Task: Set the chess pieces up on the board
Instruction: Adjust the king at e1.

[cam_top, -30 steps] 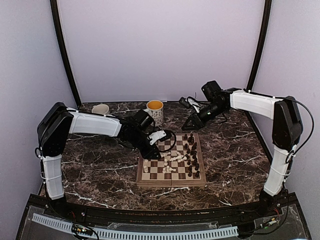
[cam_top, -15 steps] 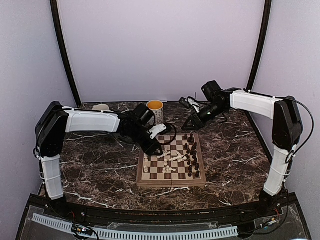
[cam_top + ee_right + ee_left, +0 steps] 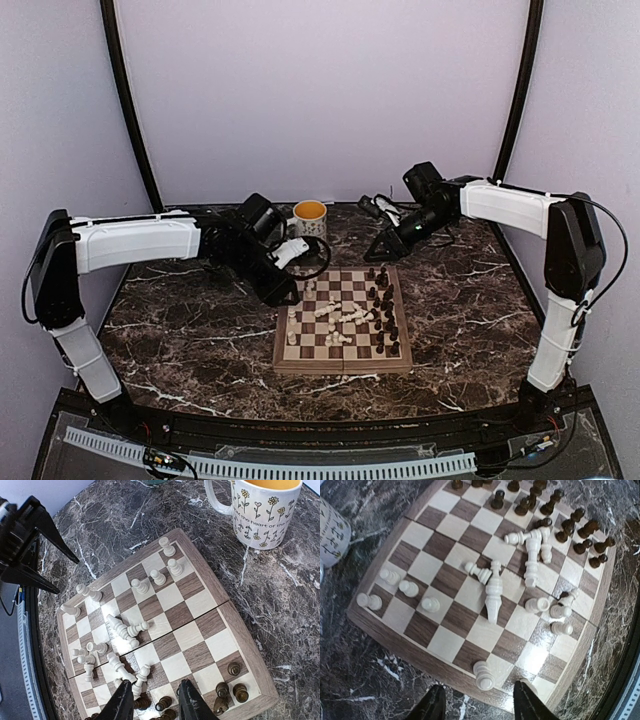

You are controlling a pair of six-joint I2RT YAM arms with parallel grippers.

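**Left pincer empty at the board's left edge; toppled whites wait in the middle**

The left pincer (image 3: 479, 696) stands about half open with nothing between its fingers (image 3: 433, 706). It hangs low, just off the left edge of the board (image 3: 340, 364). Right in front of it, one white piece (image 3: 484, 675) stands upright on an edge square. Four white pawns (image 3: 409, 588) stand further along, toward the far-left corner. Past them, in the middle of the board, some of the other white pieces (image 3: 494, 599) lie on their sides in a loose heap, several touching or crossing. The dark pieces (image 3: 384, 305) stand crowded along the right side.

The right pincer (image 3: 156, 700) hovers high near the far-right corner, jaws partly apart and holding nothing. A flowered mug (image 3: 310, 220) sits on the marble table (image 3: 180, 330) just beyond the board's far edge.

White's side looks partly done, with most men upright and several still to be stood up. The left pincer appears to be between placements. The next move calls for it to reach over the standing pawns into the heap. There it must close across the stem of one lying piece without dragging its neighbours. Then it must tip the piece upright onto a free square in the left files.
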